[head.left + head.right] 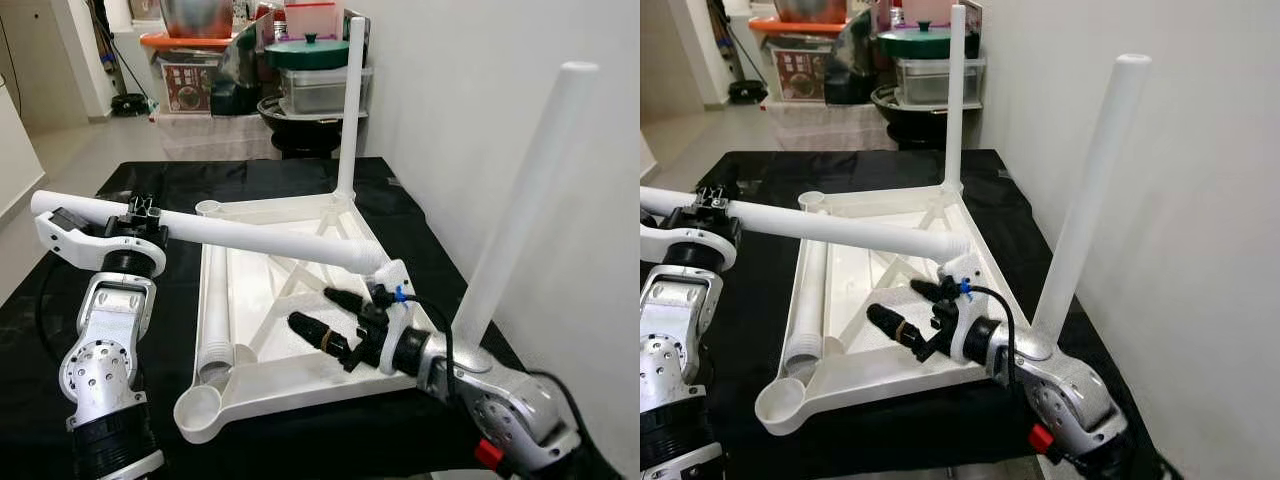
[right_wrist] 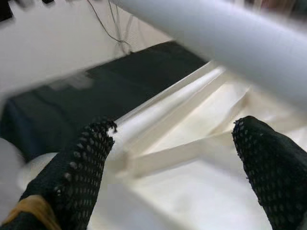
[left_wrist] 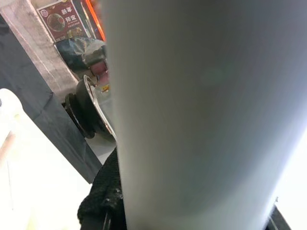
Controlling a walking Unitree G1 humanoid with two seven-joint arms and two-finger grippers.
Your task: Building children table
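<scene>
A white table top (image 1: 300, 375) lies upside down on a black cloth. Two white legs stand upright in its corners, one at the far corner (image 1: 350, 110) and one at the near right (image 1: 520, 200). My left gripper (image 1: 140, 210) is shut on a third leg (image 1: 270, 238), holding it level across the top, its threaded end near my right wrist. In the left wrist view this leg (image 3: 192, 120) is close up. A fourth leg (image 1: 212, 310) lies inside along the left rim. My right gripper (image 1: 325, 315) hangs open over the top's near right part, fingers (image 2: 81, 163) apart and holding nothing.
Open sockets sit at the near left corner (image 1: 200, 408) and far left corner (image 1: 210, 208). A white wall (image 1: 470, 90) runs close along the right. Stacked bins, pots and lids (image 1: 310, 70) stand behind the black-covered surface (image 1: 60, 300).
</scene>
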